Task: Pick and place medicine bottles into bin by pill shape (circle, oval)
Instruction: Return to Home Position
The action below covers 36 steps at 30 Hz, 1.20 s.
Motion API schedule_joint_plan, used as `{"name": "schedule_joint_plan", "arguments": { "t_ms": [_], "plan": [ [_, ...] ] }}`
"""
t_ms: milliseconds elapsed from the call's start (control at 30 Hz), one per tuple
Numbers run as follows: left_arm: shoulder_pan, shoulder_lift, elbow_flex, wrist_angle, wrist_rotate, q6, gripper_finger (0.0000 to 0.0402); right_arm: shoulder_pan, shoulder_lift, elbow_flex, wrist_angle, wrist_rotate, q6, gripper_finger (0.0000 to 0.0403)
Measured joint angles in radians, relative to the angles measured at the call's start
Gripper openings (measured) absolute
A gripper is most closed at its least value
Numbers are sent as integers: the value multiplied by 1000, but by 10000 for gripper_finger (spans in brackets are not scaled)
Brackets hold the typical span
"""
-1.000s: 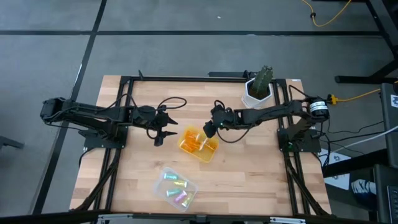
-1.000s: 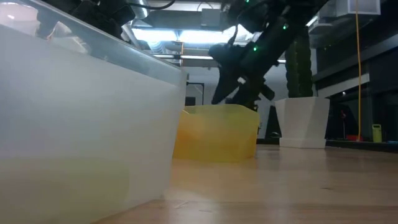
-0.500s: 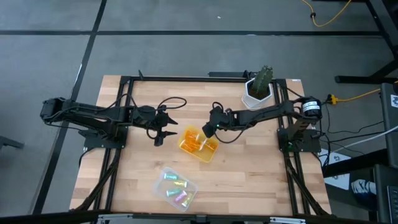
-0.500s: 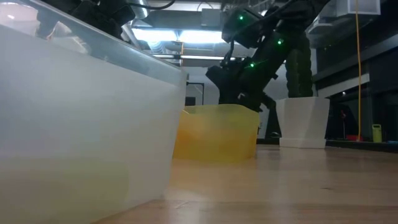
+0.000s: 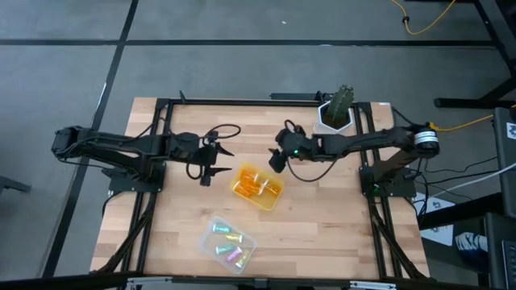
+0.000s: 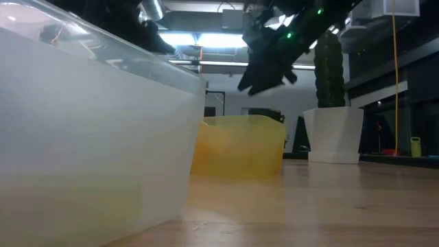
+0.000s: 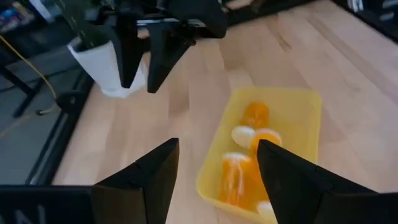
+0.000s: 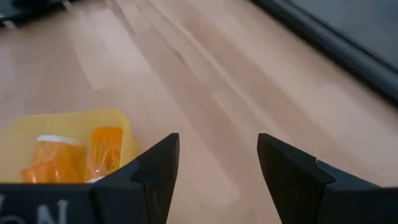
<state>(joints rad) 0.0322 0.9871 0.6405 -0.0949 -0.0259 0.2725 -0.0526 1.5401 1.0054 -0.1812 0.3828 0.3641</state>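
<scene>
A yellow bin (image 5: 258, 186) near the table's middle holds stubby orange medicine bottles (image 7: 252, 116) with white caps, lying on their sides. A clear bin (image 5: 228, 242) near the front edge holds pastel vials (image 5: 226, 239). My right gripper (image 5: 276, 160) hangs open and empty above the table, just off the yellow bin's far right corner; the low view shows the right gripper (image 6: 265, 74) well above the bin's rim. My left gripper (image 5: 213, 164) hovers open and empty to the left of the yellow bin.
A white pot (image 5: 333, 118) with a cactus stands at the table's far right, behind my right arm. Bare wood lies to the right of the yellow bin (image 8: 68, 142) and along the table's right half. In the low view the clear bin (image 6: 89, 137) fills the left.
My right gripper has risen from the yellow bin's far corner and drawn back a little toward the table's far right, rolling as it went; its fingers have stayed open. My left gripper has risen slightly and rolled about its own axis.
</scene>
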Motion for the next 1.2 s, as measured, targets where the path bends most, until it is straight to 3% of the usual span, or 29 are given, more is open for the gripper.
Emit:
{"name": "schedule_joint_plan", "arguments": {
  "t_ms": [100, 233, 467, 667, 1033, 1200],
  "plan": [
    [0, 0, 31, -1, -25, -26, 212, -3, -56, 0, -13, 0, -79, 218],
    [0, -15, 38, -50, -43, -173, 212, -14, -130, 0, -52, -2, -126, 218],
    [-37, -123, 41, -125, -48, -250, 212, -38, -230, 0, -178, 1, -192, 218],
    [-79, -248, 30, -202, -199, -329, 212, -49, -250, 0, -237, 52, -219, 218],
    [-82, -479, -143, -176, -275, -449, 212, -92, -250, 0, -231, 61, -266, 218],
    [-82, -586, -285, -35, -279, -449, 212, -105, -250, 0, -228, 61, -253, 218]
  ]
}}
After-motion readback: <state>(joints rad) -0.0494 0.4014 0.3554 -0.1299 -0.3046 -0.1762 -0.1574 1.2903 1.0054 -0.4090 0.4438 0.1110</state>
